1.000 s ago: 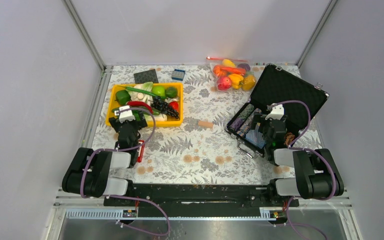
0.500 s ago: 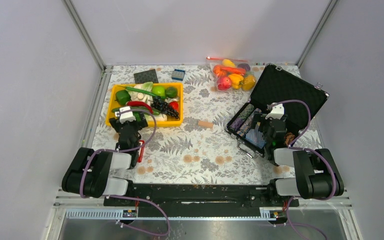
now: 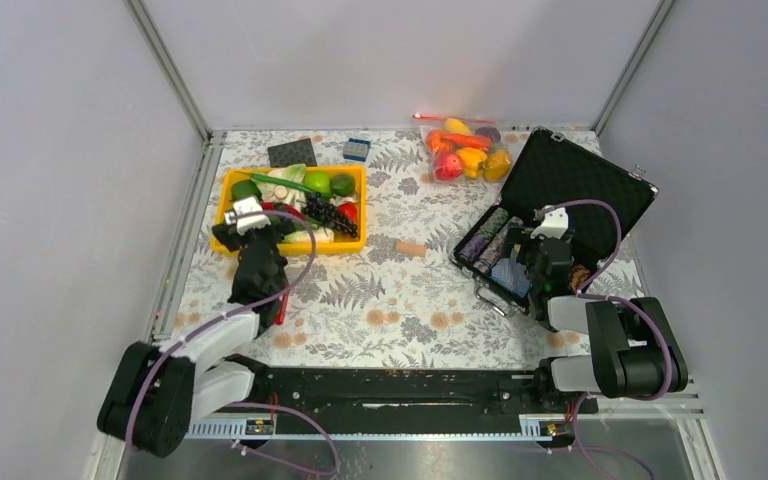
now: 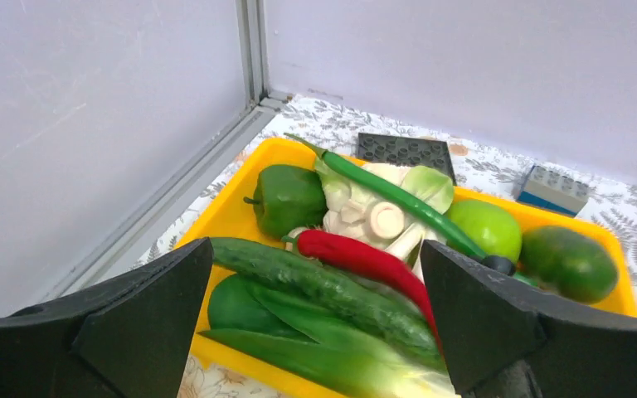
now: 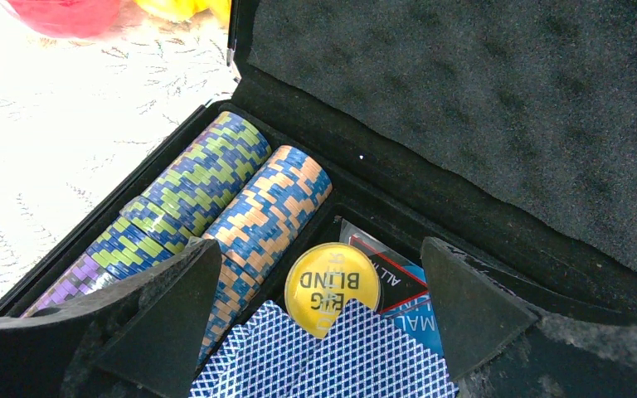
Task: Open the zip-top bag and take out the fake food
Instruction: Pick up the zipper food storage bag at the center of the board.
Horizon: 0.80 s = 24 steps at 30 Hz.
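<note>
The zip-top bag (image 3: 465, 150) lies at the far edge of the table, its red-orange zip strip toward the back wall. Fake food shows through it: a red apple (image 3: 448, 166), a yellow pepper (image 3: 472, 158), an orange carrot (image 3: 465, 139). A corner of the bag shows at the top left of the right wrist view (image 5: 116, 10). My left gripper (image 3: 250, 222) is open and empty, over the near left end of the yellow tray (image 3: 290, 245). My right gripper (image 3: 540, 235) is open and empty over the black case (image 3: 560, 215). Both are far from the bag.
The yellow tray (image 4: 232, 220) holds a cucumber (image 4: 323, 286), red chili (image 4: 365, 261), green pepper (image 4: 286, 199), limes and grapes. The open black case holds striped chip rolls (image 5: 216, 199), cards and a yellow button (image 5: 333, 282). A dark plate (image 3: 292, 152), a small blue block (image 3: 356, 150) and a cork (image 3: 412, 248) lie on the table.
My left arm has risen, lifting its gripper higher over the tray's near left end. The right arm and the bag have not moved.
</note>
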Each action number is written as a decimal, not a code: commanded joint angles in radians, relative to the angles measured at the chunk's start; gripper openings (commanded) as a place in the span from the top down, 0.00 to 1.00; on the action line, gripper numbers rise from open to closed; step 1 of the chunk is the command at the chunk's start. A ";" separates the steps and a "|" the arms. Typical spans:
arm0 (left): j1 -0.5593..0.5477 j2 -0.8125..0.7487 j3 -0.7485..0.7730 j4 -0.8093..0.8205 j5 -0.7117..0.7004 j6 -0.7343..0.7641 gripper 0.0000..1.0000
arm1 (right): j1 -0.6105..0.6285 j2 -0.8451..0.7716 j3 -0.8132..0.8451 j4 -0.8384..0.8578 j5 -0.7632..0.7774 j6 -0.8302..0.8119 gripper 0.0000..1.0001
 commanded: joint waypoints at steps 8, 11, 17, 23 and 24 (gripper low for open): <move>0.007 -0.258 0.549 -1.200 0.180 -0.384 0.02 | -0.002 0.002 0.026 0.049 0.016 -0.014 0.02; 0.017 -0.274 0.621 -1.403 0.232 -0.383 0.01 | -0.002 0.002 0.027 0.048 0.015 -0.014 0.02; 0.056 -0.267 0.667 -1.529 0.370 -0.369 0.02 | -0.002 -0.001 0.021 0.058 0.022 -0.010 0.02; 0.055 -0.310 0.602 -1.531 0.351 -0.395 0.02 | -0.001 -0.137 0.062 -0.151 -0.049 -0.024 0.02; 0.056 -0.318 0.591 -1.529 0.346 -0.404 0.02 | -0.001 -0.158 0.106 -0.259 -0.059 -0.016 0.02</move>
